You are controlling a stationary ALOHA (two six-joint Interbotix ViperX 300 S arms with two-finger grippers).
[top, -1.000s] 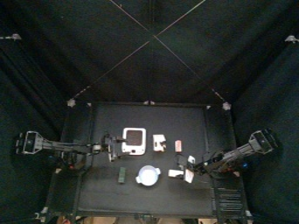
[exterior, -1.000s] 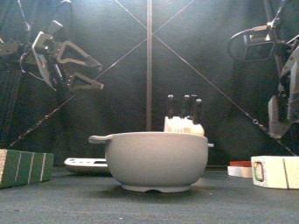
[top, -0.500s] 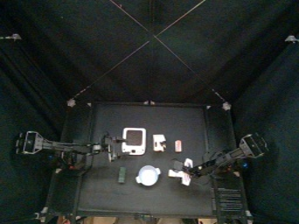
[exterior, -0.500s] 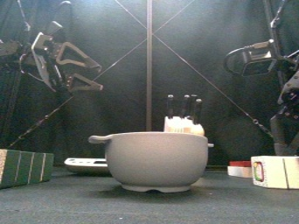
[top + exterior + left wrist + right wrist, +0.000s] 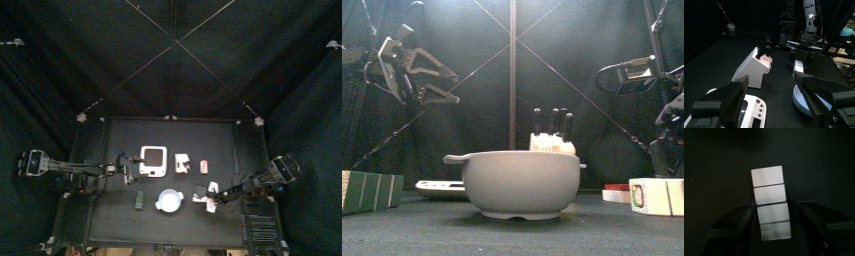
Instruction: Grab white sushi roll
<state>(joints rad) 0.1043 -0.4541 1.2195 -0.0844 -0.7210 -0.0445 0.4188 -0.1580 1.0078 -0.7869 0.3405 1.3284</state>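
The white sushi roll (image 5: 771,198) is a plain white oblong block scored into segments. It lies on the black table, just right of the round white dish (image 5: 170,201), and shows in the top view (image 5: 201,198). My right gripper (image 5: 774,210) is open and low over the roll, one jaw on each side of its near end with a thin gap. It also shows in the top view (image 5: 214,196). My left gripper (image 5: 769,79) is open and empty, held up at the table's left (image 5: 422,75).
A larger white rounded-rectangular object with a dark patch (image 5: 152,160) lies behind the dish. Small white pieces (image 5: 183,160) (image 5: 205,167) lie mid-table, and a dark piece (image 5: 139,200) lies left of the dish. In the front view, blocks stand at both front corners (image 5: 369,190) (image 5: 656,197).
My right arm has come down, lowering its gripper over the roll. The left arm has not moved.
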